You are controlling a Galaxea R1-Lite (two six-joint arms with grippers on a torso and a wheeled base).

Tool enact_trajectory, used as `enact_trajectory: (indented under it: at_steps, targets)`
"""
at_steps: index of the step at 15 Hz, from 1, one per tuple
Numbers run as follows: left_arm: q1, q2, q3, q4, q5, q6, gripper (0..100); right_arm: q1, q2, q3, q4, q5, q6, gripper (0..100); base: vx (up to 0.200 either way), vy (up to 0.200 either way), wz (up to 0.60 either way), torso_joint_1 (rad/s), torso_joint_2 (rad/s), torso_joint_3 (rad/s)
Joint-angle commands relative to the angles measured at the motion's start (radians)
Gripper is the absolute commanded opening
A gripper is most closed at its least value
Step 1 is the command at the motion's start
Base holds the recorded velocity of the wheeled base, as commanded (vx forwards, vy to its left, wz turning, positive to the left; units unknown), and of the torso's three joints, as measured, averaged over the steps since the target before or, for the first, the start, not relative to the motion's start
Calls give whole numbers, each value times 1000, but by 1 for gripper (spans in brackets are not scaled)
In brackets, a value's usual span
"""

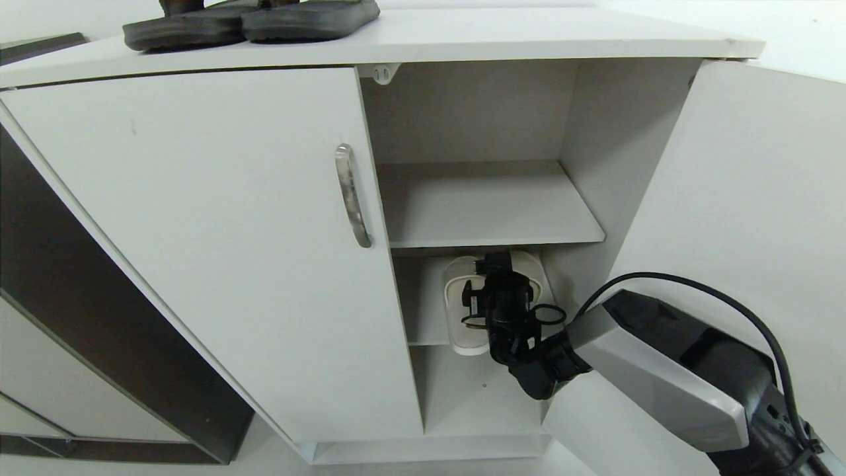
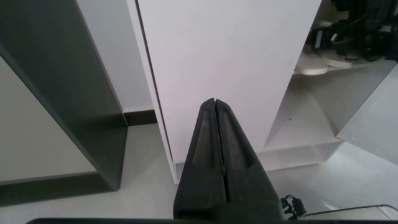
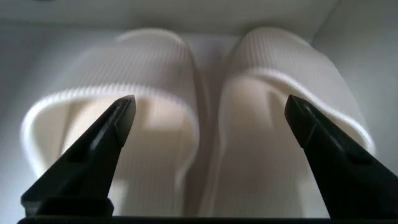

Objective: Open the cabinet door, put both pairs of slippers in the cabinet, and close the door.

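Slippers, white pair (image 1: 457, 316): lying side by side on the lower shelf (image 1: 423, 301) of the cabinet (image 1: 462, 41), toes toward the back wall, heels toward me. The right-hand door (image 1: 747, 198) stands open; the left-hand door (image 1: 198, 231) with its metal handle (image 1: 352, 196) is closed.

My right gripper (image 1: 492, 266) sits just in front of the white pair, fingers spread wide. In the right wrist view the two black fingertips (image 3: 121, 112) flank the ribbed straps (image 3: 155, 106) without touching them, so nothing is held. My left gripper (image 2: 214, 106) hangs low before the closed door, fingers pressed together on nothing.

Slippers, dark pair (image 1: 251, 26): on the cabinet's top, side by side, well apart from both grippers. I judge this pair still has to go inside.

Handling, as I judge it: both pairs look light, soft and springy — foam-like, matte, not slippery, not fragile. A squeeze would dent them rather than slide off. The best hold is across the two neighbouring inner edges or straps, pinched together, so one grasp carries the whole pair — a hold on a single sole edge could let the other slipper drop.
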Motion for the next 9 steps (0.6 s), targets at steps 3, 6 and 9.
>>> enact_trajectory:
  at_steps: [3,6,9]
  targets:
    - [0,2,0,0,0,1,0,109,-255,458,-239,-34,-51,100,0,0,0,0,0,0]
    - [0,2,0,0,0,-1,0,158,-328,711,-383,-30,-81,100,0,0,0,0,0,0]
    - [0,2,0,0,0,-2,0,158,-316,718,-396,-24,-81,100,0,0,0,0,0,0]
